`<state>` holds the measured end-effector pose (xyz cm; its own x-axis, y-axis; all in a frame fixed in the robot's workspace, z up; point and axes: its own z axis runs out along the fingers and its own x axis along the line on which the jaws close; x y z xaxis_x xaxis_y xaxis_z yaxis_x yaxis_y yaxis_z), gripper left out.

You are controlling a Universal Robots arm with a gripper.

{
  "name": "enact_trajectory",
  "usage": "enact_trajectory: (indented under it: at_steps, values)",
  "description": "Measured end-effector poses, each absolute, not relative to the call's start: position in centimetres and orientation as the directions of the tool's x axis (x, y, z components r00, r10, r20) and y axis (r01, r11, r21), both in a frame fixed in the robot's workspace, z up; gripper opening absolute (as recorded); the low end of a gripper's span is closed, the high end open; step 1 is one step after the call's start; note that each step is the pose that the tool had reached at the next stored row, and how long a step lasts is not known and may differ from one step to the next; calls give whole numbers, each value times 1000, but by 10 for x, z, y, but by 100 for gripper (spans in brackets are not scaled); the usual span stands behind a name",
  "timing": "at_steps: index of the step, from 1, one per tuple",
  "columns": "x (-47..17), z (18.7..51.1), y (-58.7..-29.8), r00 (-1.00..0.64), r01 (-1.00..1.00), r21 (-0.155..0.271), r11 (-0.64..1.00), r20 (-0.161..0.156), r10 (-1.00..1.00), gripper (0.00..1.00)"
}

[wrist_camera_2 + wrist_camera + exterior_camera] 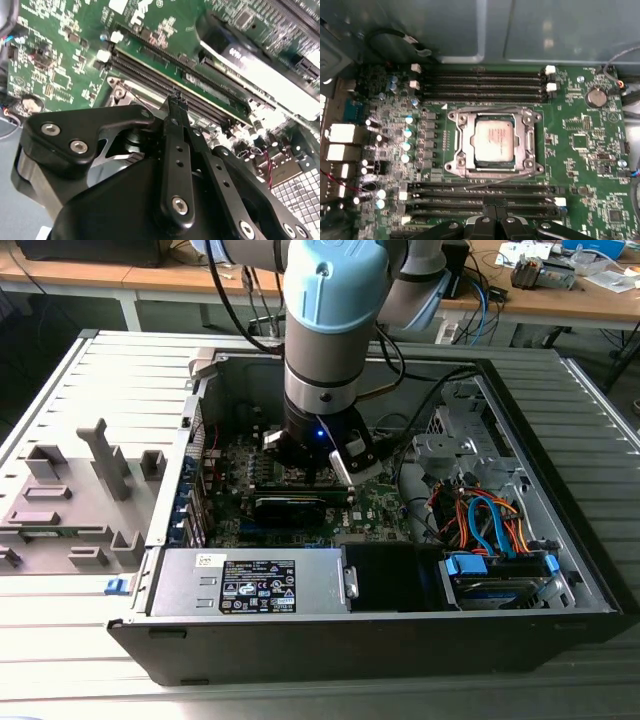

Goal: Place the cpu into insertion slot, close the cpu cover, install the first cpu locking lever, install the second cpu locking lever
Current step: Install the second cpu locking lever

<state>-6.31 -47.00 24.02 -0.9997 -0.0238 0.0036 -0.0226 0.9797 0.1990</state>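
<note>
Gripper [176,102], fingers pressed together and empty, hovers over the motherboard [580,165]; cpu [493,140] sits seated, cpu cover [492,142] down.

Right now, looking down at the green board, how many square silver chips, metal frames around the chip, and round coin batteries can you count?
cpu: 1
cpu cover: 1
round coin battery: 1
Total: 3
</note>
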Motion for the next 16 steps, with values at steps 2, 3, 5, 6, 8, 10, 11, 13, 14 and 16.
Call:
enact_trajectory:
  at_steps: [2, 3, 5, 6, 8, 10, 11, 13, 14, 16]
  values:
    - [-65, 239, -468, -1000, -24, 201, 979, 3, -25, 11]
    - [-65, 239, -466, -1000, -26, 201, 979, 4, -27, 11]
    - [-65, 239, -460, -999, -34, 201, 979, 4, -36, 11]
    - [-65, 238, -458, -999, -37, 201, 979, 3, -39, 11]
    - [-68, 238, -457, -999, -39, 201, 979, 3, -41, 11]
    - [-70, 237, -456, -999, -41, 201, 979, 4, -42, 11]
    - [-72, 237, -456, -999, -41, 201, 979, 4, -42, 11]
    - [-76, 236, -456, -999, -41, 201, 979, 3, -43, 11]
    - [-79, 234, -456, -999, -41, 201, 979, 3, -43, 11]
    - [-83, 229, -456, -999, -41, 201, 979, 3, -43, 11]
